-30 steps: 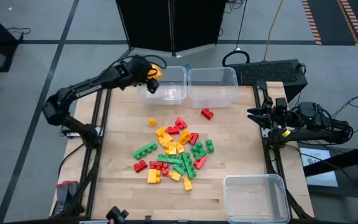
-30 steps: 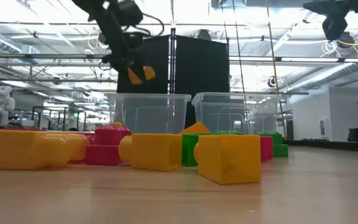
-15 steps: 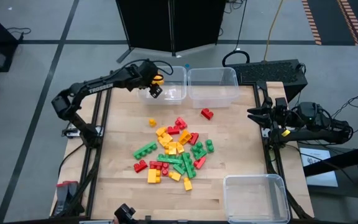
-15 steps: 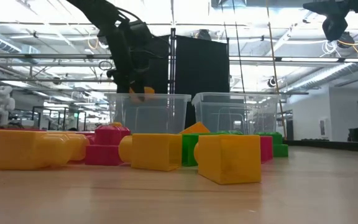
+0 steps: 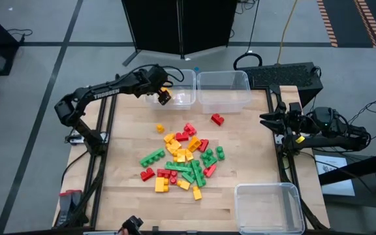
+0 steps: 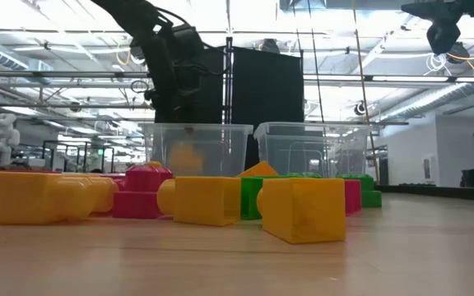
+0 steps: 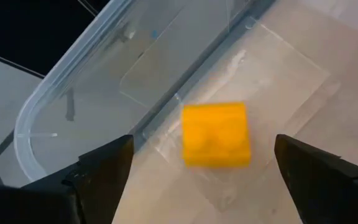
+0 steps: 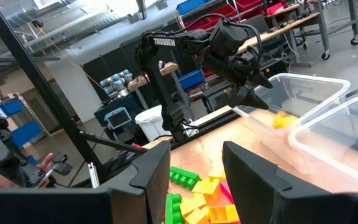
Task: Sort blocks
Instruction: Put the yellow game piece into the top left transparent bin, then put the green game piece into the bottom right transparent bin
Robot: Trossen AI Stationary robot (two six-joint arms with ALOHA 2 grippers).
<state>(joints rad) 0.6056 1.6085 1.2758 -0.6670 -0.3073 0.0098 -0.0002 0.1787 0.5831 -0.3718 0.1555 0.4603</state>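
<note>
The left gripper (image 5: pixel 164 96) is hovering over the left clear rectangular plastic bin (image 5: pixel 187 77) at the far edge of the light wooden table (image 5: pixel 123 189). Its two dark fingers (image 7: pixel 107 171) are standing wide apart and are gripping nothing. In the left wrist view, a small yellow-orange plastic toy brick (image 7: pixel 216 134) is showing blurred between the spread fingers, free of both, above the bin's clear floor. In the low view the same brick (image 6: pixel 187 158) is appearing inside the bin's walls, below the gripper (image 6: pixel 177 115). The right wrist view is showing this brick (image 8: pixel 283 120) just under the left gripper (image 8: pixel 248 93), below the level of the bin's rim (image 8: pixel 309 84).

A second clear rectangular plastic bin (image 5: pixel 223 91) is standing just beside the first, on its right. A third clear bin (image 5: pixel 269 207) is sitting at the table's near right corner.

The remaining red, yellow-orange and green studded blocks (image 5: pixel 181 160) are lying in a loose pile at the middle of the table, well apart from all three bins. One red block (image 5: pixel 217 119) is lying apart from the pile, near the second bin.

The right gripper (image 5: pixel 266 120) is waiting at the table's right edge, raised off the surface. Its fingers (image 8: pixel 151 171) are standing apart and are holding nothing.
</note>
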